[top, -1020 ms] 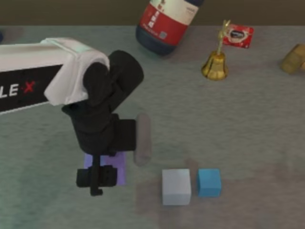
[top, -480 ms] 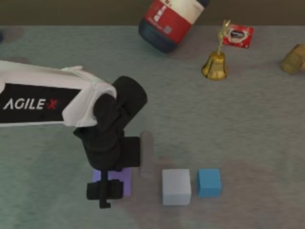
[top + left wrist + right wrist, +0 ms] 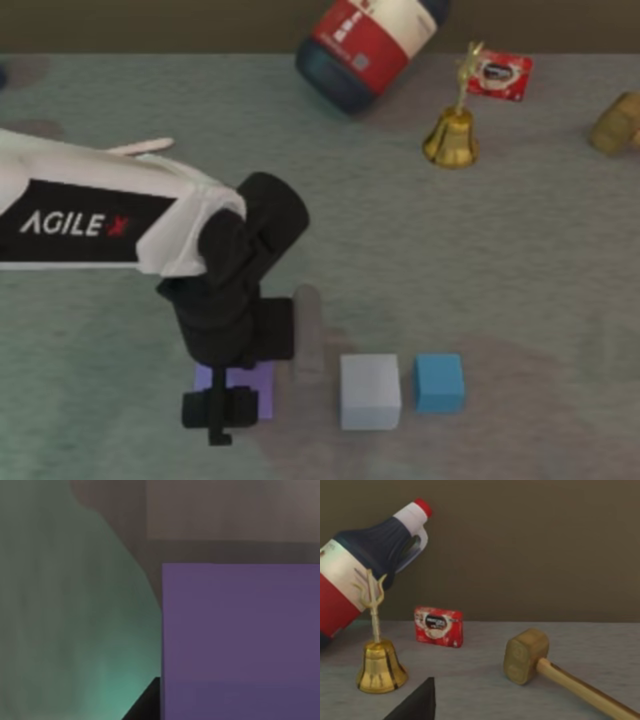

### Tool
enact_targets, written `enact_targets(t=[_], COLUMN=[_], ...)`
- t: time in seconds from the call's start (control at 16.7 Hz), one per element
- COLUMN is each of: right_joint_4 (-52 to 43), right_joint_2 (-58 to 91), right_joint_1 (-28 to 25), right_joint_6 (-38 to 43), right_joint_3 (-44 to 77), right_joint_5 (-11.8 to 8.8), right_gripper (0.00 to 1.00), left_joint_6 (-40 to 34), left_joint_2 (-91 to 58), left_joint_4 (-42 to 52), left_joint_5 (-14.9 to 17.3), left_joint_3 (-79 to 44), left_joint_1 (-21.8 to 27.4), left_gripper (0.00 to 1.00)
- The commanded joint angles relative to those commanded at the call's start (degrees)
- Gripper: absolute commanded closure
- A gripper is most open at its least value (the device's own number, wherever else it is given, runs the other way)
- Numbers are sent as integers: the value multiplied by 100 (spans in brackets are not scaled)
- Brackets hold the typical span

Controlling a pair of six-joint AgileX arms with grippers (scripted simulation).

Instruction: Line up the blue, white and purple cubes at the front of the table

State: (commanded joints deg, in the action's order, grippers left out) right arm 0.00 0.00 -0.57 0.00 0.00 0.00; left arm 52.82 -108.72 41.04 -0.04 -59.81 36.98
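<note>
Since 1 second ago, the left gripper (image 3: 215,408) has carried the purple cube (image 3: 262,385) rightward, closed on it. The white cube (image 3: 370,391) and blue cube (image 3: 439,382) sit to its right, along the worktop (image 3: 520,260) front.

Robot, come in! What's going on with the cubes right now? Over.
Left pincer over purple cube, grip hidden. White cube and blue cube side by side at front. Gap beside white cube clear.
</note>
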Motion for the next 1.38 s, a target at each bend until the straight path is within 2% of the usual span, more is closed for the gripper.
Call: enact_targets(t=[0.6,1.2,1.38], right_joint_4=[0,0,0], right_joint_2=[0,0,0], right_joint_1=[0,0,0], right_joint_6=[0,0,0], right_joint_3=[0,0,0], right_joint_5=[0,0,0], right_gripper=[0,0,0], left_joint_6=[0,4,8], left_joint_2=[0,12,183], left_joint_4=[0,20,411], left_joint_5=[0,0,-2], left_joint_3=[0,-16,-262], left_joint_1=[0,-8,-28], left_gripper=[2,0,0])
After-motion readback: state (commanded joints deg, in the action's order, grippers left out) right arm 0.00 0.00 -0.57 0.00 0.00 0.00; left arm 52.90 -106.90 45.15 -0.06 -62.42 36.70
